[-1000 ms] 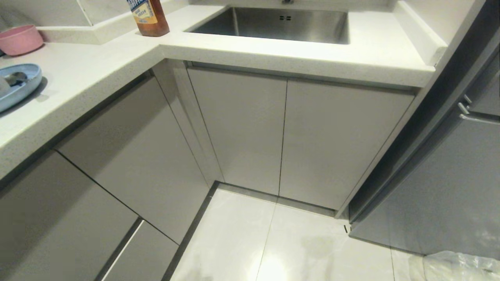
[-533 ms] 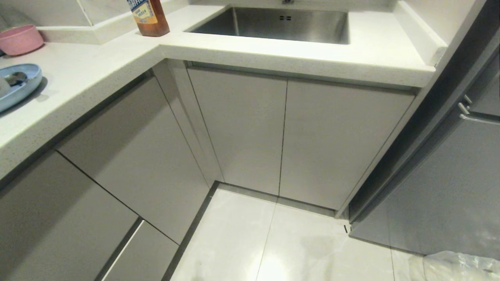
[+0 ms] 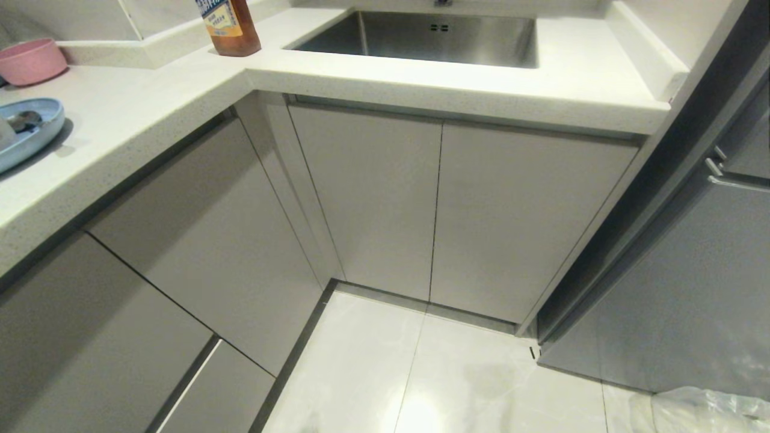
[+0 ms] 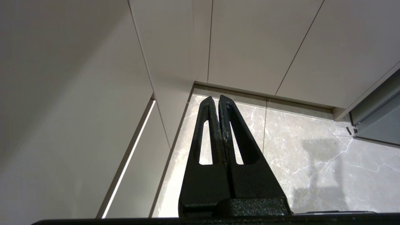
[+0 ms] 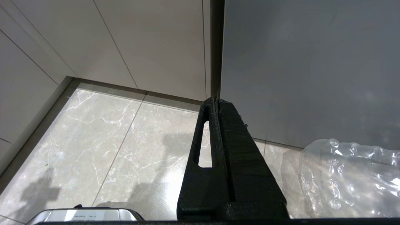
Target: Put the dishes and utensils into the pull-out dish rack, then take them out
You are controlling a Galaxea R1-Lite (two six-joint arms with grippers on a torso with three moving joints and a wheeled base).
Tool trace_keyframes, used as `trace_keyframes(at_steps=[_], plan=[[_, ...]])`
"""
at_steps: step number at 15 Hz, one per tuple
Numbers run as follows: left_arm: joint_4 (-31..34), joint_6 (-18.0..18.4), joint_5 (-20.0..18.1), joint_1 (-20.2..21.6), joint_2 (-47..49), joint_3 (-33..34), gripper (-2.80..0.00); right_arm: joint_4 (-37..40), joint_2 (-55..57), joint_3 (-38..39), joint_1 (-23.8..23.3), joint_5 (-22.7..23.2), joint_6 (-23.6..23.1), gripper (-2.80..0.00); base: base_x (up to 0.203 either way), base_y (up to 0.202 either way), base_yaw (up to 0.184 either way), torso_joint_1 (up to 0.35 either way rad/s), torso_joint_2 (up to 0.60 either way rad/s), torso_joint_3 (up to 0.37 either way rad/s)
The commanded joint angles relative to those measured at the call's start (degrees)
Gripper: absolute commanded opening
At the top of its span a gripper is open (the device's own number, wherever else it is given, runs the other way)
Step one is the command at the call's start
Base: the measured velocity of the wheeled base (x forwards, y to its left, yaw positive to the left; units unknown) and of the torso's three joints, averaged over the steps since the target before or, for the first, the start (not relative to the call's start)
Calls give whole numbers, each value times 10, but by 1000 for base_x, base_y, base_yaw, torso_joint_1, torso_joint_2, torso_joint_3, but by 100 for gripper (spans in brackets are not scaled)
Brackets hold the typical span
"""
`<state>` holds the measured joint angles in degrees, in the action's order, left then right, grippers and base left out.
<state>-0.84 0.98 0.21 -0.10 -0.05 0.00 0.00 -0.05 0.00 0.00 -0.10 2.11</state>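
Both tools hang low over the floor, fingers pressed together and holding nothing.

Left tool (image 4: 217, 99), black and tapered, points at the pale marble floor tiles (image 4: 312, 150) near the corner where the flat grey cabinet fronts (image 4: 256, 47) meet; right tool (image 5: 217, 101) points at the floor beside a dark grey appliance panel (image 5: 312, 62) and a crumpled clear plastic bag (image 5: 350, 178). On the white speckled countertop (image 3: 150, 114) at far left lies the large round light-blue plate (image 3: 36, 135), cut by the frame edge, with a small shiny metal spoon (image 3: 23, 122) on it. A pink bowl (image 3: 30, 60) stands behind it, an amber bottle (image 3: 231, 27) near the steel sink (image 3: 421, 36). All drawer fronts are closed.
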Motion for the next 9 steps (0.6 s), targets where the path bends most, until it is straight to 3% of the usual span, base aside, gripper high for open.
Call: trace_keyframes(at_steps=[1, 6, 9], plan=[[0, 0, 1, 0, 1, 4, -280, 0, 0, 0, 0, 0, 0, -280, 0, 0, 0, 0, 0, 0], [0, 1, 1, 0, 1, 4, -280, 0, 0, 0, 0, 0, 0, -280, 0, 0, 0, 0, 0, 0], [0, 1, 1, 0, 1, 4, -280, 0, 0, 0, 0, 0, 0, -280, 0, 0, 0, 3, 4, 132]])
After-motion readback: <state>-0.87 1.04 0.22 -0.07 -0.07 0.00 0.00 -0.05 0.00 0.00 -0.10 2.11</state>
